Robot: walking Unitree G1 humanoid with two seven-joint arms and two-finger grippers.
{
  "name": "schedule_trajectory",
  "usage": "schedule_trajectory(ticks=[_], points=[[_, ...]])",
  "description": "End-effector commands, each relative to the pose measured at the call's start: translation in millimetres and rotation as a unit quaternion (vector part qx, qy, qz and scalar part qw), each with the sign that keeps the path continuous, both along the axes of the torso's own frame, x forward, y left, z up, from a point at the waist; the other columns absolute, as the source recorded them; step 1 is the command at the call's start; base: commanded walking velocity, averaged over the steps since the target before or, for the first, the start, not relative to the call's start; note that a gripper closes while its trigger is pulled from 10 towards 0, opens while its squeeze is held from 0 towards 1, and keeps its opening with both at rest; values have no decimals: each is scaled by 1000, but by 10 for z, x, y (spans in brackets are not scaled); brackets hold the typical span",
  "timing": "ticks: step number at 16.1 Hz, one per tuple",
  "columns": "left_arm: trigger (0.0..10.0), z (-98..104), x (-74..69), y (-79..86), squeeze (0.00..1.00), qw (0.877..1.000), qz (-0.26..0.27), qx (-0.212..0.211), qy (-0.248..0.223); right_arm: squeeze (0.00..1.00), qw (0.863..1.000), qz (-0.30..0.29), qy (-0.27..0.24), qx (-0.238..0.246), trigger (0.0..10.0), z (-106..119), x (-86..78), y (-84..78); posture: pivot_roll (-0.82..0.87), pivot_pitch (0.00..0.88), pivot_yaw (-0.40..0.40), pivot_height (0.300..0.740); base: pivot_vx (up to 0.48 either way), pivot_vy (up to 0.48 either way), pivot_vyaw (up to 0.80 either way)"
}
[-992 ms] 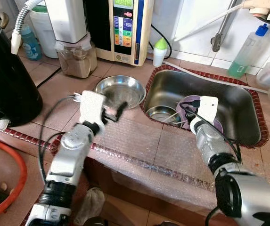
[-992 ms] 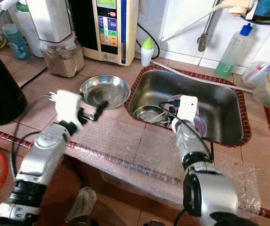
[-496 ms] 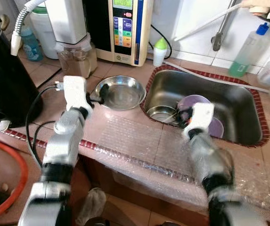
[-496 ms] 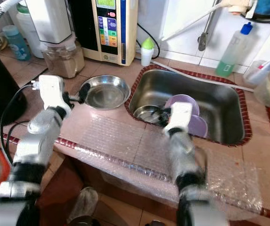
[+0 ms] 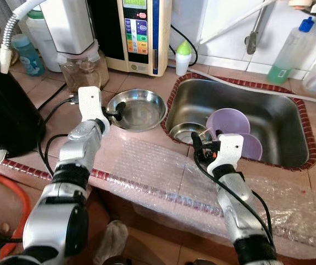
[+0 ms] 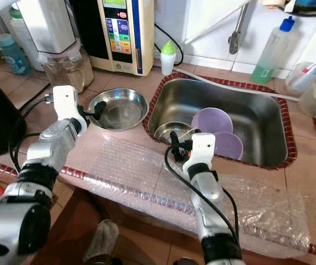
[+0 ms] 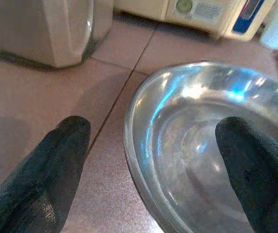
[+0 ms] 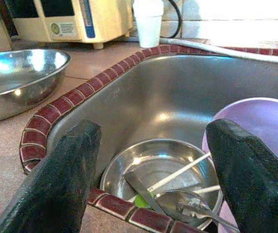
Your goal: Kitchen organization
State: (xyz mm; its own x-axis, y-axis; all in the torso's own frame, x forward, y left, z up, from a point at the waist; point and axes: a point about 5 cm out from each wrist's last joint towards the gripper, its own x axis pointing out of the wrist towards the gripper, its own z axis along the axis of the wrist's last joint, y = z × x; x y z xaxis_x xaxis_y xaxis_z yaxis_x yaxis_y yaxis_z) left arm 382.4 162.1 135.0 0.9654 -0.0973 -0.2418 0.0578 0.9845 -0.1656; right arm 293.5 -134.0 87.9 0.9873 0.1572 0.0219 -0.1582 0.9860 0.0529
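Left eye view: the left gripper (image 5: 115, 112), fingers spread, straddles the nine o'clock rim of the steel bowl (image 5: 137, 109) on the tiled counter; at twelve o'clock stands a water ionizer (image 5: 141, 30), panel text unreadable.

Right eye view: the right gripper (image 6: 177, 142), released, hangs over the sink (image 6: 257, 105) rim, purple plates (image 6: 218, 128) at three o'clock.

Right wrist view: a small bowl with cutlery (image 8: 162, 180) lies between the fingers.

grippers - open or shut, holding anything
Left gripper: open, astride the steel bowl rim, not gripping.
Right gripper: open, empty, above the sink edge.
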Motion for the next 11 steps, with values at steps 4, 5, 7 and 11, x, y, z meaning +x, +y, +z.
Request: schedule_trajectory(ticks=[4, 5, 7, 11], points=[[10000, 5, 55, -41, 0, 1000, -2, -8, 10, 0, 998, -10, 67, 5, 10000, -193, -135, -32, -52, 76, 96, 740, 0, 0, -327], [10000, -39, 44, -34, 0, 1000, 1, -11, 22, 0, 998, -8, 69, 4, 10000, -191, -147, -19, -49, 75, 94, 740, 0, 0, 0], [1647, -90, 29, -9, 0, 999, 6, -3, 35, 0, 998, -1, 67, 2, 10000, -175, -136, 18, -46, 72, 89, 740, 0, 0, 0], [0, -169, 11, 62, 0, 998, 29, -17, 57, 0, 998, 12, 60, -8, 10000, -89, -48, 28, -40, 55, 73, 740, 0, 0, 0]])
